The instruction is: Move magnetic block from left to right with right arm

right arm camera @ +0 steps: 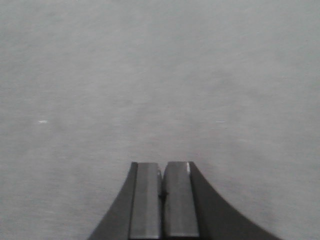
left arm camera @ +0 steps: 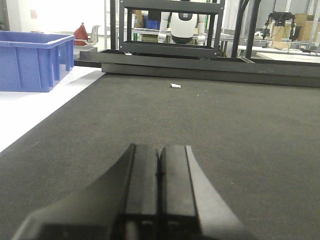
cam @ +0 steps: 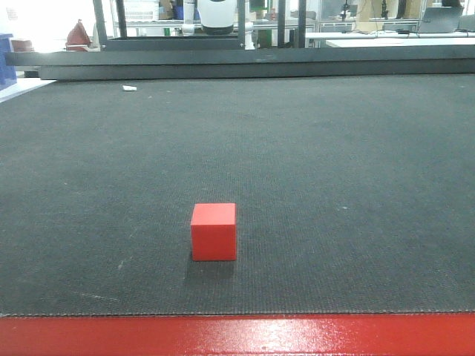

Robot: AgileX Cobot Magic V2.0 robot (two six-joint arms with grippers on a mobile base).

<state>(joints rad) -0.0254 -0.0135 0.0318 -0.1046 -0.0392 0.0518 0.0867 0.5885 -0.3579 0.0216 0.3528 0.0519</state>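
a glossy red table edge (cam: 237,335) runs across the very front of the front-facing view. just beyond it the magnetic block (cam: 214,231), a small red cube, sits flat on the dark woven mat (cam: 349,163), a little left of centre, with nothing touching it.

in the left wrist view, the left gripper (left arm camera: 160,150) is held level well above the same mat, its two black fingers pressed together with nothing between them. in the right wrist view, the right gripper (right arm camera: 161,167) is likewise closed on nothing, over a plain, washed-out grey surface.

farther back, a small white scrap (cam: 129,88) lies on the mat near its far edge. to the left, off the mat, a blue plastic bin (left arm camera: 30,60) stands on a white surface. behind the mat stands a black metal rack (left arm camera: 170,50), with a white robot body (left arm camera: 183,25) beyond it.
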